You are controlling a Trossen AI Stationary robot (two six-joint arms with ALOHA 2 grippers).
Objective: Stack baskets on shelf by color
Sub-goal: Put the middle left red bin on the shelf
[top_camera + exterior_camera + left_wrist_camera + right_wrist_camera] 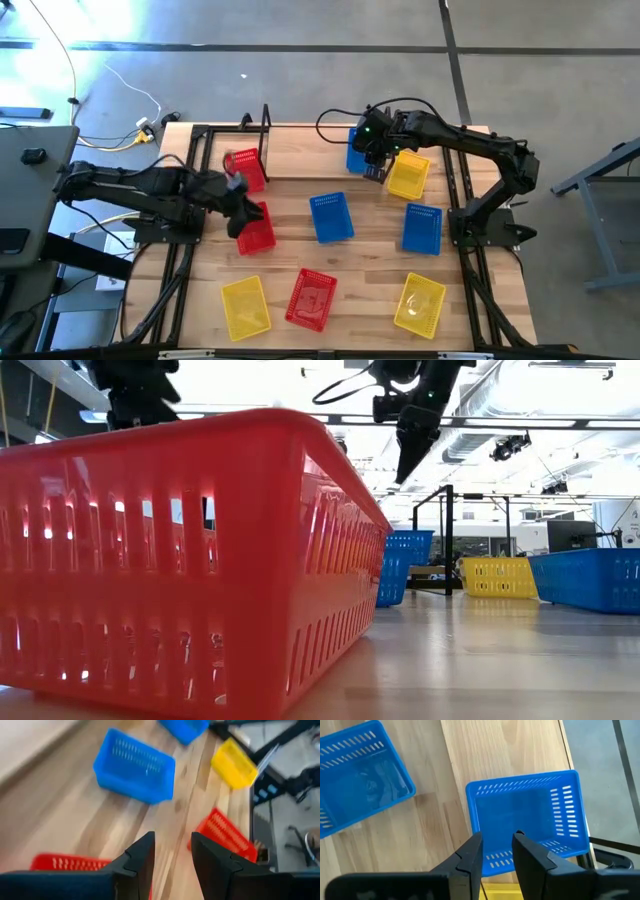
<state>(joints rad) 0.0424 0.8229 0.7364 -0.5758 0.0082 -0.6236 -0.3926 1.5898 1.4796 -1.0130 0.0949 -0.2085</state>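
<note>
Above the bench's far edge I hold the right claw (497, 851), fingers narrowly parted and empty, over a blue basket (525, 817); next, lower and grip its rim.

High view: overhead, straight down, whole table (370, 270). Low view: tabletop level, facing the room, pressed close to a red basket (190, 550). Both wrist views look down; the right one shares the overhead's blue basket (527, 817).
</note>
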